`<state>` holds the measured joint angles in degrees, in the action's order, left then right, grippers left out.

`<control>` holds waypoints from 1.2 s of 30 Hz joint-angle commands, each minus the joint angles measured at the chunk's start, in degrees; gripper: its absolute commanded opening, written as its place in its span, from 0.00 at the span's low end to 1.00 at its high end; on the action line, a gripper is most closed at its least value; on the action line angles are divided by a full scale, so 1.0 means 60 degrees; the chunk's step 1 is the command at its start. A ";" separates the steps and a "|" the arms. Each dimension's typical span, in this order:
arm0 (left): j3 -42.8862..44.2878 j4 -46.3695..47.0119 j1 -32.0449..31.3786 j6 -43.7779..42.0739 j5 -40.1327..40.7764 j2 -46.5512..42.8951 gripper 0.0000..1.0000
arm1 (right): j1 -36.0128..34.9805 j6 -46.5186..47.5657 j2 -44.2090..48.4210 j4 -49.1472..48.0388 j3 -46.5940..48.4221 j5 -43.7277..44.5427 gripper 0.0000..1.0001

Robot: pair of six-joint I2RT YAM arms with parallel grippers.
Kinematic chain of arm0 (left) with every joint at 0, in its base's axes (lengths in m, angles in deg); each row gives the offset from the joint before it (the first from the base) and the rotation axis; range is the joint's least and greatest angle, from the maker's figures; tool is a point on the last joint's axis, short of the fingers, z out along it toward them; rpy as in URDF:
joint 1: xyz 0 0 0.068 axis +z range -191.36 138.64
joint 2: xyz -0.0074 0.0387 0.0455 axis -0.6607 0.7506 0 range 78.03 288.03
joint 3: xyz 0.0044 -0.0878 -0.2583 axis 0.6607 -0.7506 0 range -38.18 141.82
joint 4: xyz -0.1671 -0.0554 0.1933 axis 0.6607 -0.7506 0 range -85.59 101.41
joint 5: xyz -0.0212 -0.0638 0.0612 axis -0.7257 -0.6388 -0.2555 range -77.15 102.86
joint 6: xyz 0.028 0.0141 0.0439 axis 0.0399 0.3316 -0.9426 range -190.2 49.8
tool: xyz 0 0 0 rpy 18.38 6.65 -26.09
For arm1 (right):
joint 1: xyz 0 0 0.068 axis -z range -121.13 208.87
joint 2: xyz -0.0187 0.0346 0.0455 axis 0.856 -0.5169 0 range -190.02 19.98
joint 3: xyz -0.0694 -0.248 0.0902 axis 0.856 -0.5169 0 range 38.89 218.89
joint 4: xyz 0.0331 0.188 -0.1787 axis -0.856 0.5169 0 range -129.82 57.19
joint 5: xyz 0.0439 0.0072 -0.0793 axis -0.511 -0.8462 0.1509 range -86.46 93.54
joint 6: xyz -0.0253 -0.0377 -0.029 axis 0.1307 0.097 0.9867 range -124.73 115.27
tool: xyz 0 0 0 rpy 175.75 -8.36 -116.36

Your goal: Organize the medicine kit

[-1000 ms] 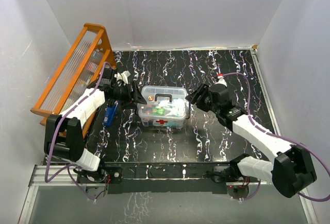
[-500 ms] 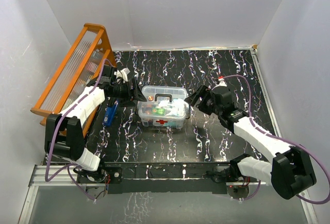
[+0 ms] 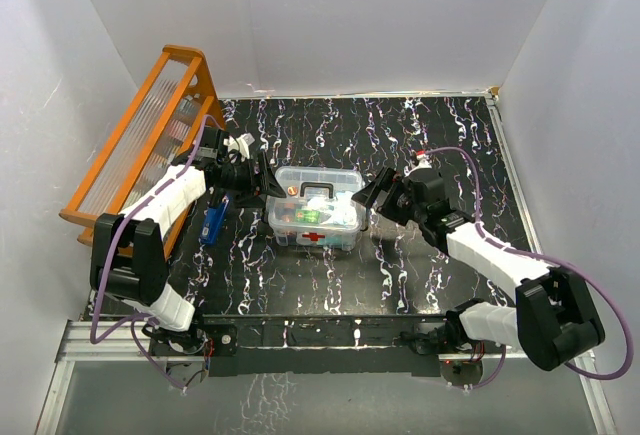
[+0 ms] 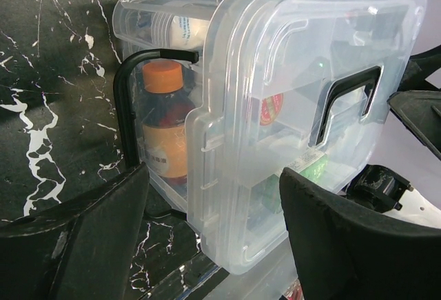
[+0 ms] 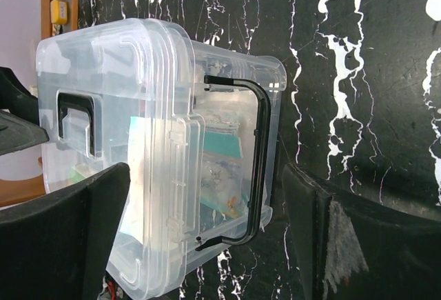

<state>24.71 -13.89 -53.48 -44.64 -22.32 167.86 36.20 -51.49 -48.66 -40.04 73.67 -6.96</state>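
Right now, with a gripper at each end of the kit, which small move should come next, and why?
Probably ease both grippers inward onto the ends of the medicine kit. The left gripper and right gripper are open, each framing one end, apparently without touching it. The lid is on, with a black wire clip at each end.

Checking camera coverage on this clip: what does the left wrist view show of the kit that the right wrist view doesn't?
Left wrist only: an orange-capped bottle inside that end of the medicine kit. Right wrist only: pale packets behind the opposite end wall. Both: the clear lid's dark handle, a black wire clasp on the end wall, and an open gripper, left gripper or right gripper, flanking its end.
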 commanded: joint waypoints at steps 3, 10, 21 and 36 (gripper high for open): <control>0.0276 -0.0148 0.0050 -0.0087 -0.0154 0.0055 0.74 | 0.0150 -0.0049 -0.0362 -0.1093 -0.0493 -0.0382 0.97; 0.0256 -0.0152 0.0048 -0.0072 -0.0222 0.0074 0.74 | 0.0166 -0.0292 -0.0928 -0.1697 -0.0598 -0.1042 0.98; 0.0272 -0.0193 0.0044 -0.0071 -0.0216 0.0074 0.74 | 0.0169 -0.0502 -0.1425 -0.1243 -0.0560 -0.0374 0.98; 0.0320 -0.0192 0.0043 -0.0034 -0.0166 0.0057 0.73 | 0.0173 0.0145 -0.0757 -0.1563 -0.0976 -0.0044 0.98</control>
<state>25.04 -13.91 -53.48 -44.48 -23.61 168.49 37.25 -56.52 -55.77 -53.68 70.81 -11.71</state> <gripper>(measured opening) 0.739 0.984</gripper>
